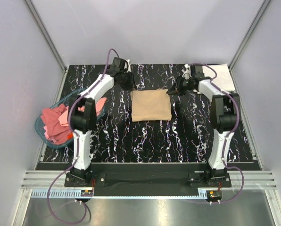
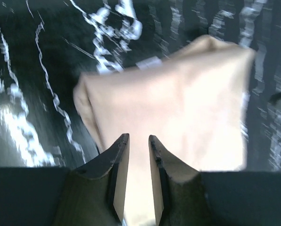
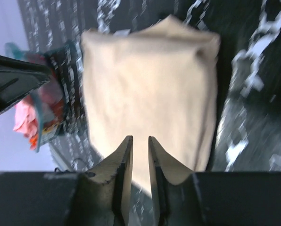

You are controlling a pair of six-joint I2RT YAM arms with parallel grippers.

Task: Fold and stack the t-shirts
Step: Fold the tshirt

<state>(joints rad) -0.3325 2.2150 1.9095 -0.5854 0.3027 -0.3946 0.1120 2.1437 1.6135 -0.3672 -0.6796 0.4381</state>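
Observation:
A tan t-shirt [image 1: 151,105] lies folded into a flat rectangle at the table's middle. It lies in the middle of the left wrist view [image 2: 178,103] and the right wrist view [image 3: 150,84]. My left gripper [image 1: 127,84] hovers just beyond the shirt's far left corner, its jaws [image 2: 139,136] a narrow gap apart with nothing between them. My right gripper [image 1: 172,90] hovers at the far right corner, its jaws [image 3: 140,137] also slightly apart and empty. A folded white t-shirt [image 1: 220,77] lies at the back right. Pink and salmon t-shirts [image 1: 55,123] are crumpled in the basket.
A translucent blue plastic basket [image 1: 39,125] stands at the table's left edge, also seen in the right wrist view [image 3: 41,108]. The black marbled table [image 1: 145,141] is walled by grey panels at the back and sides.

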